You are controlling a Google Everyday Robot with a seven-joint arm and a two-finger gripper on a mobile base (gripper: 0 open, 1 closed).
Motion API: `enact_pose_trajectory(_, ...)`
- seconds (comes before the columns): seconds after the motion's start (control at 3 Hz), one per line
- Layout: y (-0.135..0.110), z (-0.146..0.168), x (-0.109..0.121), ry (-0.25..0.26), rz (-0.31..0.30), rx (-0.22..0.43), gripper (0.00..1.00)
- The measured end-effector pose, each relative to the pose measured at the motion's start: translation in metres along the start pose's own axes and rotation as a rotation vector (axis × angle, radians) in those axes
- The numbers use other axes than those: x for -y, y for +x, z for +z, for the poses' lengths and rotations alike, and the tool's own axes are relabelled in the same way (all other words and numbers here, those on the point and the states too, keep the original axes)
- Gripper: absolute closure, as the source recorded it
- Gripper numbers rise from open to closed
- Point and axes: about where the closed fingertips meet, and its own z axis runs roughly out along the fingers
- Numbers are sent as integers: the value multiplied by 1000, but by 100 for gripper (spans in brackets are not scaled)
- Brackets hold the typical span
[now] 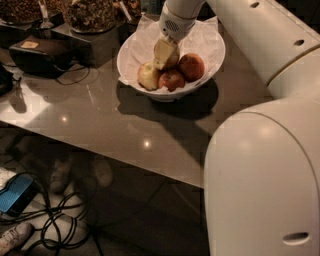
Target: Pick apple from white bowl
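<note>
Observing gripper (164, 61) hanging low inside white bowl (150, 93), right above the fruit. Failing to determine its grip state. Finding apple (172, 79) lying at the bowl's front, touching pale apple (148, 75) and sitting just beside rounder red apple (192, 66). Noting bowl standing on grey table (100, 117).

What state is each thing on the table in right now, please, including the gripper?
white bowl, upright on the table, lined with crumpled paper, holding several apples
gripper, lowered into the white bowl, right at the apples
apple, lying in the bowl between the pale one and the red one, not yet lifted
pale apple, lying in the bowl
red apple, lying in the bowl
trays of nuts, filled
</note>
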Motion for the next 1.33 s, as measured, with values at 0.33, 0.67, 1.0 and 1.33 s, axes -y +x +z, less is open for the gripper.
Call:
enact_pose_trajectory(0.33, 0, 0, 0, 0, 0, 0, 81)
enact_pose_trajectory(0.67, -3, -9, -1, 9, -6, 21, 100)
enact_pose_trajectory(1.0, -16, -51, -15, 4, -33, 76, 100)
enact_pose_trajectory(1.33, -29, -100, -33, -6, -98, 152, 100)
